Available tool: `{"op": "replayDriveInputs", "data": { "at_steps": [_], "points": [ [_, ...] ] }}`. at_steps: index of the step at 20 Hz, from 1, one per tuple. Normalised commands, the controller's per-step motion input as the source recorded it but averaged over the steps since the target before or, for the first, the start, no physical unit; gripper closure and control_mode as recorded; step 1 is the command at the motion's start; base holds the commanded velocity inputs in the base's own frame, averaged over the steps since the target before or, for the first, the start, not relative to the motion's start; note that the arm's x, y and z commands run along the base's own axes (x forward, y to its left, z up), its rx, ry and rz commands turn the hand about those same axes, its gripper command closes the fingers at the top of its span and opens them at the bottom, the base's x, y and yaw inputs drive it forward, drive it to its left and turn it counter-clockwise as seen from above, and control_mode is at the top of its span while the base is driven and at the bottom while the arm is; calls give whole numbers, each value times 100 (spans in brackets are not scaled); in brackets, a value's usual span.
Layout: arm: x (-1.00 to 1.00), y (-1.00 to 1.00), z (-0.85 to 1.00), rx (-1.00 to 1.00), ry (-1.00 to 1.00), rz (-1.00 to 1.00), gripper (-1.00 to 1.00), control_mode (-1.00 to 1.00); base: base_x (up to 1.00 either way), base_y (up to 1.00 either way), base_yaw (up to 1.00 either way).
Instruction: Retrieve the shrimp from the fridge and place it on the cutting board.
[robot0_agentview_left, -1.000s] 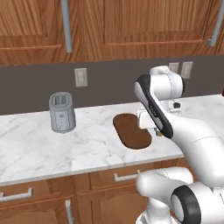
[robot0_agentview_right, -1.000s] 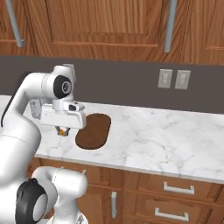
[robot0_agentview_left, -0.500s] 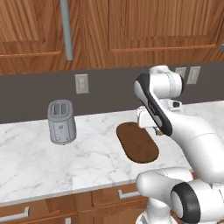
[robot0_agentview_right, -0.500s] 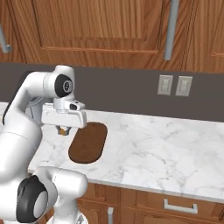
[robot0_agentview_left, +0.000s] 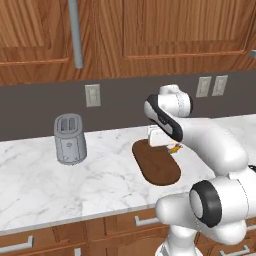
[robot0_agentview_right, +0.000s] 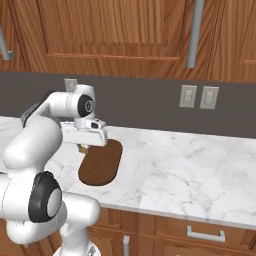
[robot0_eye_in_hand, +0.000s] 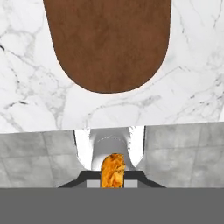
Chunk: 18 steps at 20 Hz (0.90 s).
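Marble counter w/ cutting board, fingers clamped on shrimp, toaster left.

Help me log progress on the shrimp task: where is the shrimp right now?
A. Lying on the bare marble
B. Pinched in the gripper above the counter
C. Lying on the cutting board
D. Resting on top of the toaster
B: the shrimp sits pinched in the gripper, short of the cutting board.
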Motion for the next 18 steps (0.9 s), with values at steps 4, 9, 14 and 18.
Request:
{"op": "replayDriveInputs", "data": {
  "at_steps": [4,9,14,18],
  "points": [
    [89,0,-72,0,0,4,100,-100,0,0,0],
    [79,0,-56,2,-1,3,100,-100,0,0,0],
    [57,0,-40,6,-10,3,100,-100,0,0,0],
    [26,-6,-42,7,-18,4,100,-100,0,0,0]
  ]
}}
